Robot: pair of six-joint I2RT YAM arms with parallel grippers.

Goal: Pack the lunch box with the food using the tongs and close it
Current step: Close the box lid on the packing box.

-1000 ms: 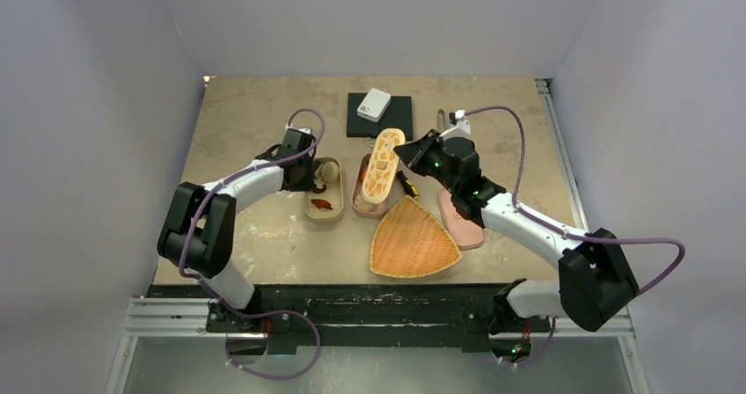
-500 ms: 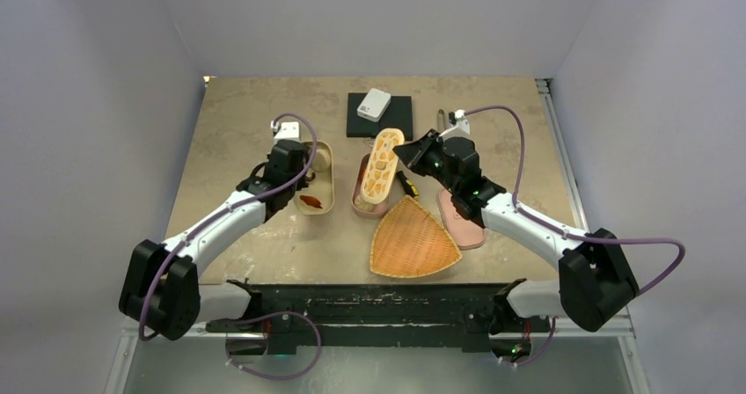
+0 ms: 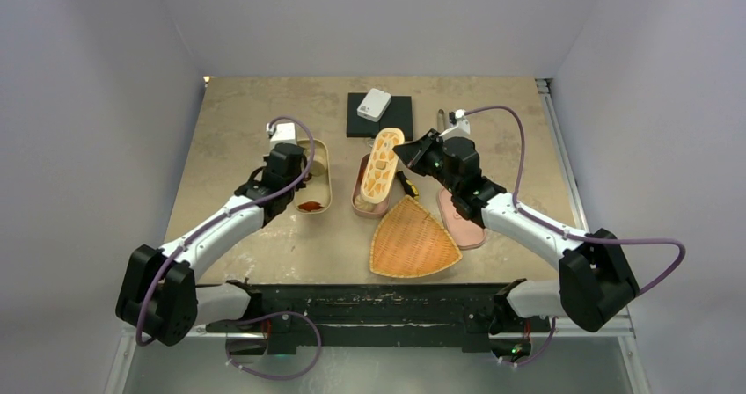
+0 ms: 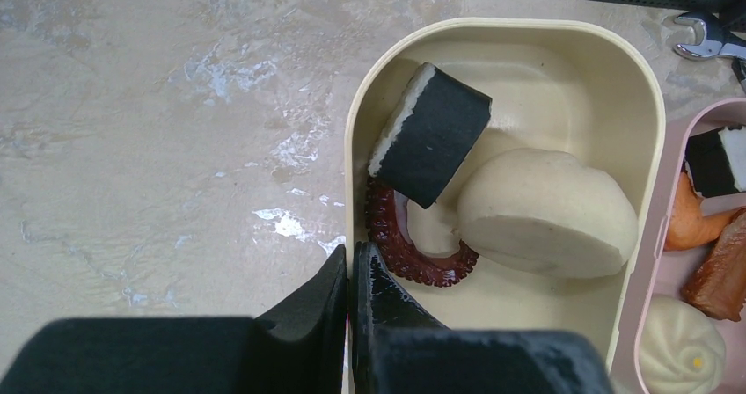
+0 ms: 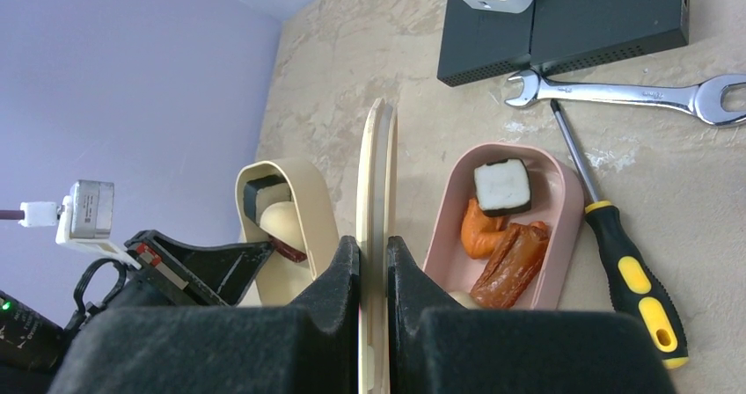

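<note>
My left gripper (image 4: 352,258) (image 3: 301,193) is shut on the left wall of the cream lunch box (image 4: 501,38) (image 3: 322,170). Inside it lie a black-and-white roll (image 4: 431,134), a beige bun (image 4: 545,214) and a dark red ring-shaped piece (image 4: 413,253). My right gripper (image 5: 374,244) (image 3: 406,152) is shut on the cream ice cube tray, held on edge between the two boxes. The pink lunch box (image 5: 572,209) (image 3: 359,196) holds a black-and-white piece (image 5: 501,186), an orange bit (image 5: 482,233) and a brown sausage (image 5: 513,266). The tongs are out of view.
A woven fan-shaped tray (image 3: 413,240) lies near the front, a pink lid (image 3: 462,222) to its right under the right arm. A black block with a white device (image 3: 378,115) sits at the back. A silver wrench (image 5: 633,95) and a yellow-handled screwdriver (image 5: 629,271) lie beside the pink box.
The left arm has risen a little, and its gripper has closed on the cream box's wall. The box has shifted slightly away and left. The right arm has held still.
</note>
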